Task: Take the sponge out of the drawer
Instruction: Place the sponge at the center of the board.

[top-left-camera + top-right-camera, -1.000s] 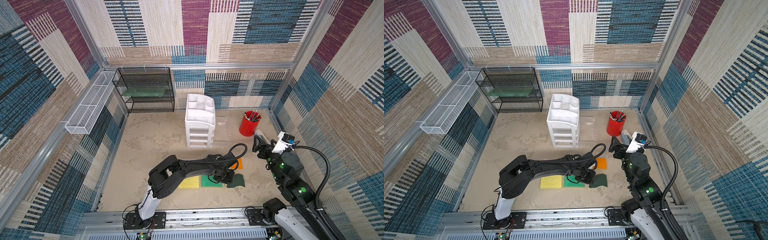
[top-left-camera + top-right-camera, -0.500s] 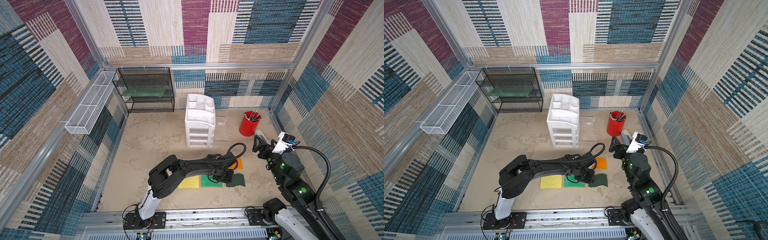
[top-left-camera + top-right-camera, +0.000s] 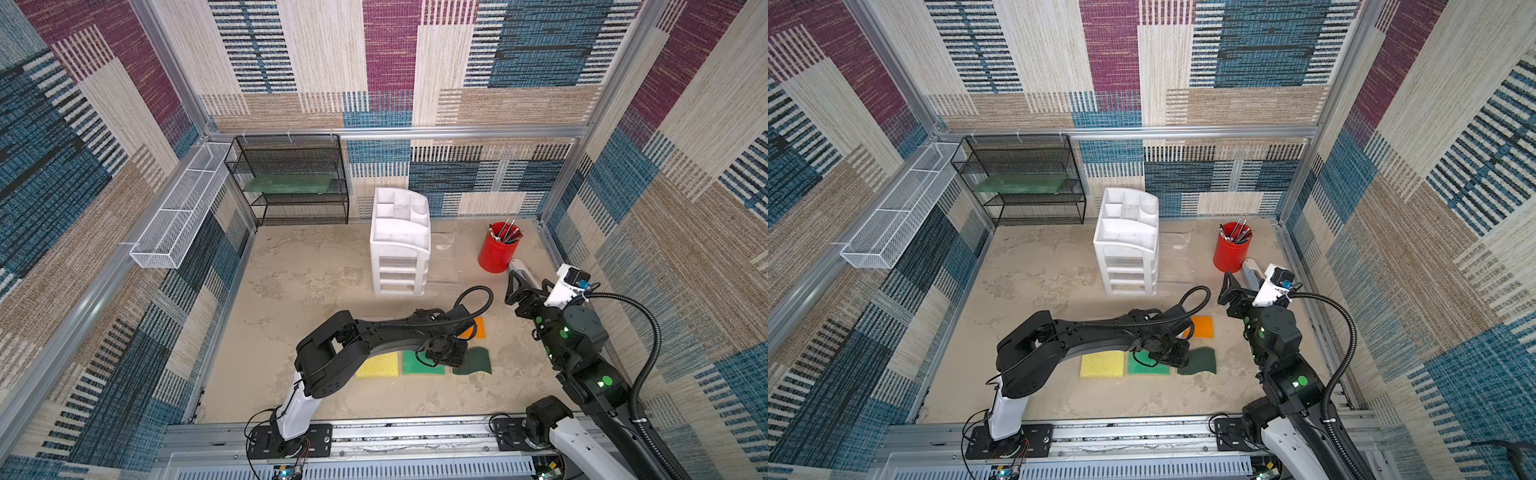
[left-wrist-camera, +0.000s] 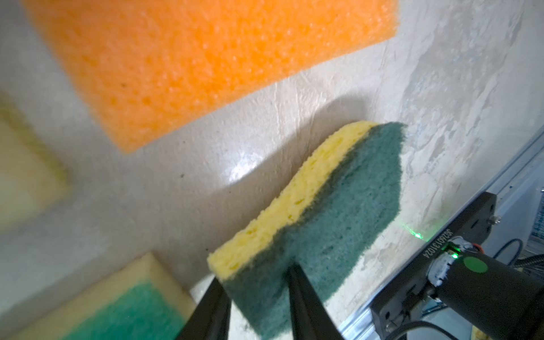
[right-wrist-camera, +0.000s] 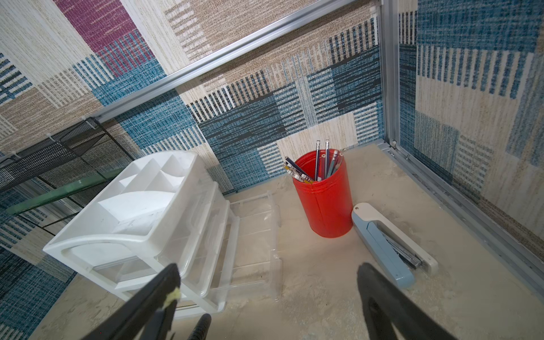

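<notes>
A: Sponge point(image 3: 473, 360) lies on the tabletop point(image 3: 291, 291) in a top view, far from the drawer point(image 3: 400, 266).

B: Wrist view: left hand point(image 4: 256, 297) fingers straddle its edge, whether gripping I cannot tell; lifting now might drag it. Right hand point(image 5: 265, 294) gapes, empty.

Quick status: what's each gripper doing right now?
Left gripper: fingers either side of the dark green sponge; grip or release cannot be told.
Right gripper: open, holding nothing.

Dark-green-and-yellow sponge point(image 4: 332, 212), orange sponge point(image 4: 191, 59), white drawer point(image 3: 400, 249), red cup point(image 3: 496, 253).
</notes>
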Robot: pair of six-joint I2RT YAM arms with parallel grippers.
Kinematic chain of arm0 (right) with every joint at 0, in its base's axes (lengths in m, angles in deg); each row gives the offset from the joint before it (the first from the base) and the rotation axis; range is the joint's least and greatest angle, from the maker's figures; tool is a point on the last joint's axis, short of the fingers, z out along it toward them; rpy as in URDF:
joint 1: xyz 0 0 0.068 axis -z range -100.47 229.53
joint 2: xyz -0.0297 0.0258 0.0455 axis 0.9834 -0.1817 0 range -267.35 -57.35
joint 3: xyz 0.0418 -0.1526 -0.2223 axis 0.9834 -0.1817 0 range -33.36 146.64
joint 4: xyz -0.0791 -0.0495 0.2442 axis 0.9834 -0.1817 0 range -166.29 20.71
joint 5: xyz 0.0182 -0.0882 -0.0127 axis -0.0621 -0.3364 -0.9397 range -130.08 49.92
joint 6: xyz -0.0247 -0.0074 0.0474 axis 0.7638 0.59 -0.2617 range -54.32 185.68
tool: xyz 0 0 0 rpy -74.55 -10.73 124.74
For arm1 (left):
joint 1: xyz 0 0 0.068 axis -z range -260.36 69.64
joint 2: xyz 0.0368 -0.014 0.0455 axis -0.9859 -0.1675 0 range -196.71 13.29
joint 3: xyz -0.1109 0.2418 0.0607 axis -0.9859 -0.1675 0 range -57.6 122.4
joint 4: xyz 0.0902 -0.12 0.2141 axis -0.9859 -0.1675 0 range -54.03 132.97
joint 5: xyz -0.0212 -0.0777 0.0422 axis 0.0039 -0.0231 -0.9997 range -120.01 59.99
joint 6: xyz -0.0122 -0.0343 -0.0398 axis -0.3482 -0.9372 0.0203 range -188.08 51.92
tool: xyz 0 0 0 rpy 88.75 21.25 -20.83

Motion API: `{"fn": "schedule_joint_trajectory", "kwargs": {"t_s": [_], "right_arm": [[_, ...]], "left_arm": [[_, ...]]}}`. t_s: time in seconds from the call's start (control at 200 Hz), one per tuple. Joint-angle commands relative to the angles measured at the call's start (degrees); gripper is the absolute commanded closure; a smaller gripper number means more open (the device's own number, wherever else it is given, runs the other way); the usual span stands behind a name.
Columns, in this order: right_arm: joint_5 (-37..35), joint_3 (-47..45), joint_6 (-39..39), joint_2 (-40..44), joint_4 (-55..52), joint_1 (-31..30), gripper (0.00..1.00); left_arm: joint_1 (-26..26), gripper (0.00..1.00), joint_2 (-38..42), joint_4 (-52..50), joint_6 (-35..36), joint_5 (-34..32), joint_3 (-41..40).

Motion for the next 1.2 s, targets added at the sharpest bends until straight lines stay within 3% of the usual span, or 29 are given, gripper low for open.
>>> {"fn": "schedule_joint_trajectory", "kwargs": {"t_s": [0.0, 0.466, 0.971, 1.192], "right_arm": [[-0.87, -0.01, -0.71, 0.09, 1.47, -0.09, 0.05], [-0.83, -0.04, -0.62, 0.19, 1.44, -0.06, 0.05], [-0.84, -0.03, -0.69, 0.14, 1.48, -0.06, 0.05], [-1.05, -0.11, -0.7, 0.07, 1.5, -0.03, 0.05]], "left_arm": [[0.32, 0.61, 0.84, -1.6, -0.42, -2.54, 0.19], [0.98, 0.51, 2.22, -4.51, 0.02, -6.16, 1.23], [2.76, 0.52, 2.99, -8.37, 2.27, -11.1, 4.12], [3.0, 0.57, 2.21, -8.32, 2.88, -9.49, 4.62]]}}
